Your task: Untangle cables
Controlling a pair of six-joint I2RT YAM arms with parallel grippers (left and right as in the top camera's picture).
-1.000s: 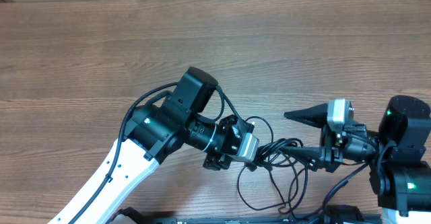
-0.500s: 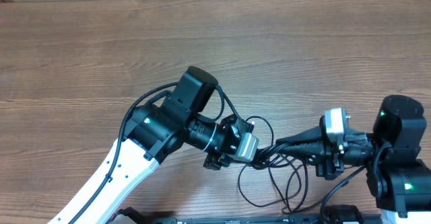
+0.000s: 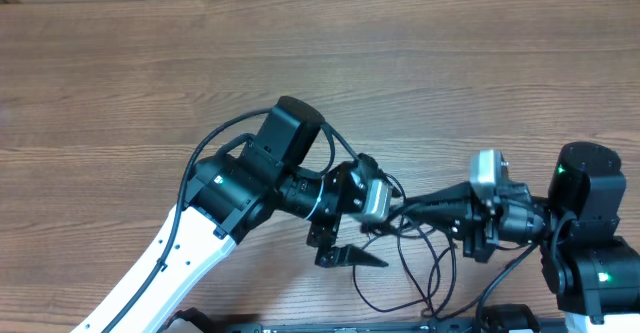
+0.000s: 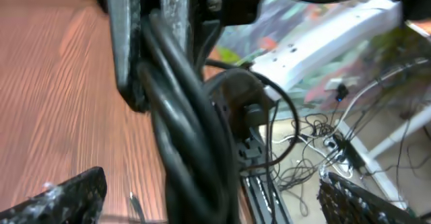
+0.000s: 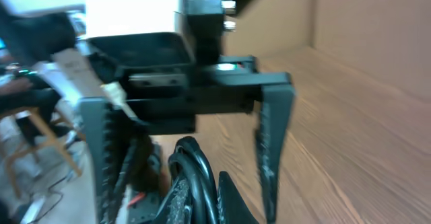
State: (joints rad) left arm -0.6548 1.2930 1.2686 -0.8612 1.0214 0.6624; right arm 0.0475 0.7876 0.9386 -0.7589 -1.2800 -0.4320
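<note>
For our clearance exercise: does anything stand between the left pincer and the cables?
Nothing visible does. The left pincer is open, and the cables hang directly in front of it, within its gap. The right pincer appears to grip the same cables from the opposite side, out of the path.

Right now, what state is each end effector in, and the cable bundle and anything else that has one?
left end effector: open wide, with the cables passing through the gap, not gripped.
right end effector: shut on the cables.
cables: tangled, bunched at the right end effector, with loose loops trailing on the table.
right arm status light: lit green.
</note>
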